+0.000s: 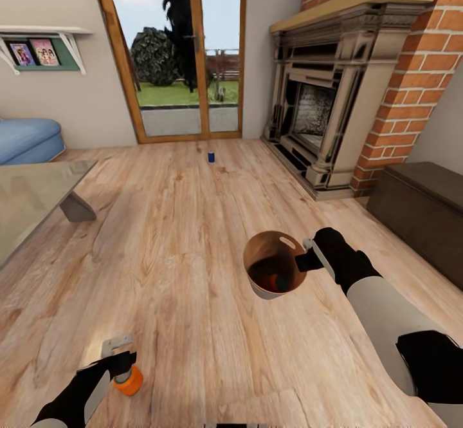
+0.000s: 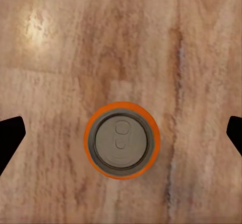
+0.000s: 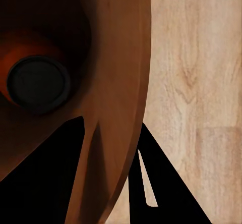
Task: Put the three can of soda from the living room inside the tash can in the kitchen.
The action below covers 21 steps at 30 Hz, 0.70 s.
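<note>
An orange can of soda [image 1: 130,381] stands upright on the wood floor at the near left. My left gripper [image 1: 122,365] hovers just over it. In the left wrist view the orange can [image 2: 122,140] sits centred between the wide-open fingertips [image 2: 10,138] of my left gripper [image 2: 122,135]. My right gripper [image 1: 307,255] is shut on the rim of the tash can [image 1: 257,248], which it holds above the floor. Inside the bin lies another can [image 1: 278,280]. The right wrist view shows the bin wall [image 3: 121,57] pinched by my right gripper [image 3: 108,168] and that can [image 3: 38,84] at the bottom. A dark blue can [image 1: 211,156] stands far off near the glass door.
A glass coffee table [image 1: 32,203] and blue sofa [image 1: 26,138] stand at the left. The fireplace [image 1: 321,112] with its brick chimney and a dark low bench [image 1: 424,203] line the right side. Open plank floor lies between me and the blue can.
</note>
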{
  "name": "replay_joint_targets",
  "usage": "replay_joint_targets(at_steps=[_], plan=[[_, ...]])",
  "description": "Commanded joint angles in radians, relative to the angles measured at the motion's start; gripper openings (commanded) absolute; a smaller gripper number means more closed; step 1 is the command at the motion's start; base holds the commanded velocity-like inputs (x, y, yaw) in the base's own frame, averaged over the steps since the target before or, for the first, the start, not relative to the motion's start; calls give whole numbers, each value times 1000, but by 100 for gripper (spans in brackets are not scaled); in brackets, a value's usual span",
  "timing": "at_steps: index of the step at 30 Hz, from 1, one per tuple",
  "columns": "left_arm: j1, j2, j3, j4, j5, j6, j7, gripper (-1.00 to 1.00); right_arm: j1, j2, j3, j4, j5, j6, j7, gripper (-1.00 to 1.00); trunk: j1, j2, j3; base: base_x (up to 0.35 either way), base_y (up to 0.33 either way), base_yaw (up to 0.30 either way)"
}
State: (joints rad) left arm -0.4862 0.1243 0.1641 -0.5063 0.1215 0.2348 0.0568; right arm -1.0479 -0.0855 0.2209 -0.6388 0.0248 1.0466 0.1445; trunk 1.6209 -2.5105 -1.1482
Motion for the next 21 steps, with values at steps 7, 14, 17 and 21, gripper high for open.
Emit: replay_joint_targets(at_steps=[7,14,17,21], plan=[[0,0,0,1,0,0,0,100,-1,0,1,-1,-14,1,1,-100,3,-2,-27,0,0,0],[0,0,0,0,0,0,0,100,-1,0,4,-1,-14,1,1,-100,6,-3,-50,0,0,0],[0,0,0,0,0,0,0,100,-1,0,4,-1,-14,1,1,-100,6,-3,-50,0,0,0],[0,-1,0,0,0,0,0,100,-1,0,4,-1,-14,1,1,-100,6,-3,-50,0,0,0]])
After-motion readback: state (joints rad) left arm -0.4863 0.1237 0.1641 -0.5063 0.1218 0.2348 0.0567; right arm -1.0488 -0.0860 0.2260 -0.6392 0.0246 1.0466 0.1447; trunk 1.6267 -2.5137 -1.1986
